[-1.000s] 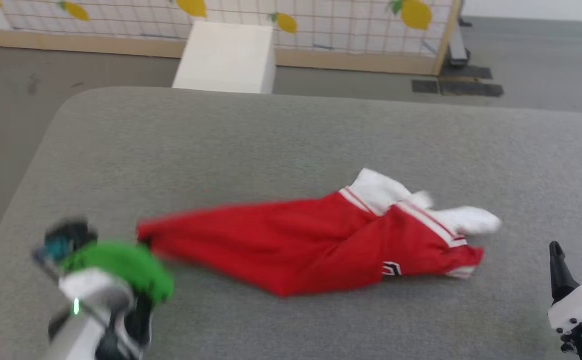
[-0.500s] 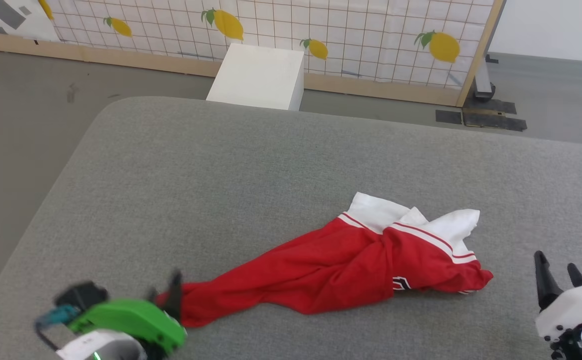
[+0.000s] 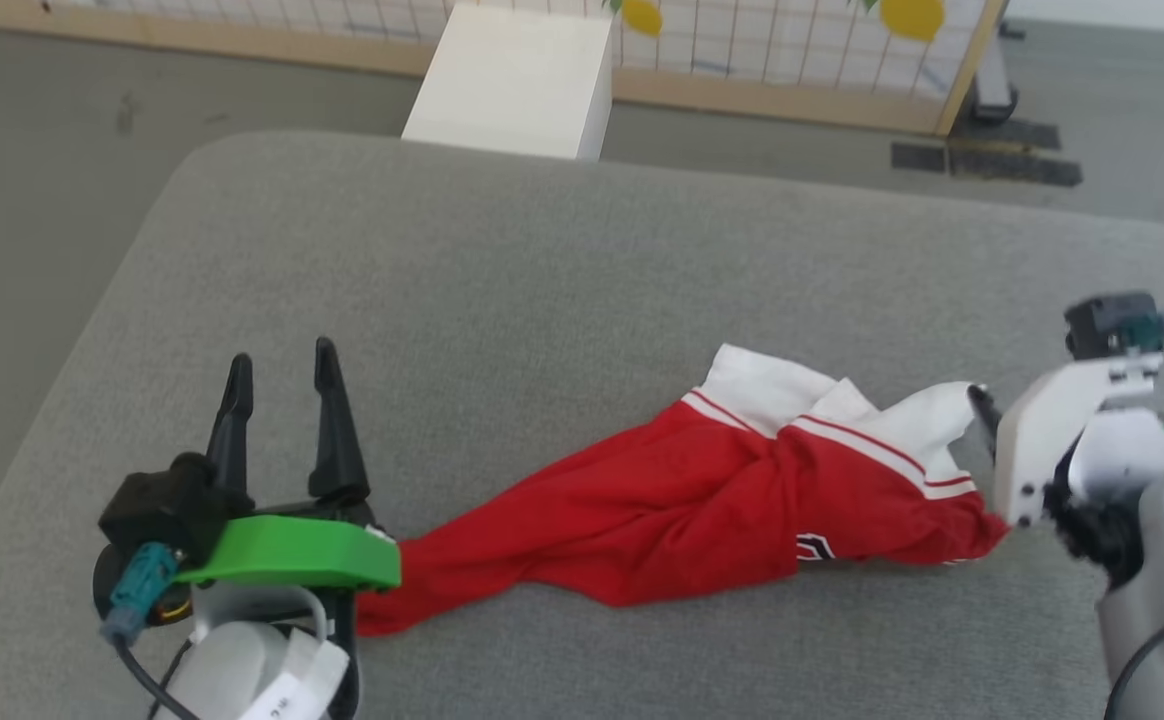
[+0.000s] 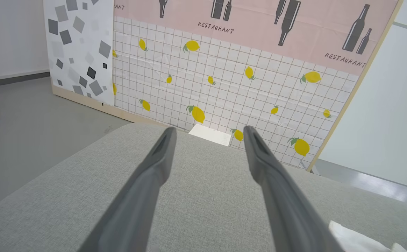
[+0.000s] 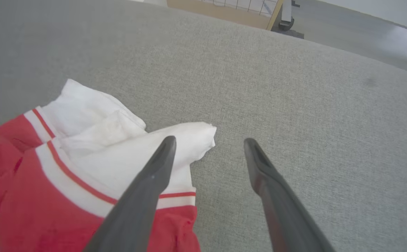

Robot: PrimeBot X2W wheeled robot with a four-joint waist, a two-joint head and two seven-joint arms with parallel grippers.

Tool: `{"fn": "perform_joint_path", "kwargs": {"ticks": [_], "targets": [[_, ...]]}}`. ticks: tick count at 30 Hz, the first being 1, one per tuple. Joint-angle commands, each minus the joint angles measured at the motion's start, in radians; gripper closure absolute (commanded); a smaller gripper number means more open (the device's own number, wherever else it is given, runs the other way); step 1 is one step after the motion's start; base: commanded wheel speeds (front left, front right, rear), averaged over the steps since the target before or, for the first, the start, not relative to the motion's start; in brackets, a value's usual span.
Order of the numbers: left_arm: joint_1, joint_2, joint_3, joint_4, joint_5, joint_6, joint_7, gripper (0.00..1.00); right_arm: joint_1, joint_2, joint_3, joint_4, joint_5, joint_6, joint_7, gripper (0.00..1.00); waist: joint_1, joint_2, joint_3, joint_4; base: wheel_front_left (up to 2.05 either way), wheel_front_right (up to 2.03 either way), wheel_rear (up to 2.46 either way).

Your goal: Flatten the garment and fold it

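At the lower left of the head view, the left gripper (image 3: pixel 282 352) is hovering high over the grey cushioned surface (image 3: pixel 542 260), its two dark fingers pointing away from the robot and standing well apart with nothing between them. In the left wrist view those spread fingers are framing bare grey fabric, with a white box (image 4: pixel 210 134) and a lemon-patterned panel (image 4: pixel 224 87) showing beyond the far edge. Just beside that gripper's green wrist cover (image 3: pixel 292 565), the garment (image 3: pixel 682 510) is beginning: its narrow red end is lying on the surface at the cover's right edge, though whether the two are touching cannot be told. From there the red T-shirt is stretching rightward as a twisted, bunched band, widening across the near half of the surface, with a small white mark (image 3: pixel 812 547) showing near its lower edge. Further right, the white sleeves (image 3: pixel 772 385) with their red stripes are lying crumpled against each other at the garment's right end. At the far right, the right gripper (image 5: pixel 209 139) is hovering at that end with its jaws spread wide and empty. In the right wrist view one finger is crossing over a white sleeve and its striped cuff, while the other is hanging over bare grey surface just beside the cloth. Whether the first finger is touching the sleeve cannot be told.
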Motion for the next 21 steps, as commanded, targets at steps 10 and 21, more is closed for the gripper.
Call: {"fn": "perform_joint_path", "kwargs": {"ticks": [10,21], "targets": [[0.011,-0.165,0.097,0.020,0.150,-0.117,-0.005,0.00,-0.112,-0.084,0.114,0.184,-0.053,-0.002,0.079,0.00,0.0000,0.0000,0.125,0.093,0.00,0.00,0.00],[0.028,-0.229,0.166,0.065,0.206,-0.195,-0.005,0.00,-0.119,-0.109,0.219,0.231,0.060,-0.002,0.031,1.00,0.0000,0.0000,0.101,0.082,0.00,0.00,0.00]]}}
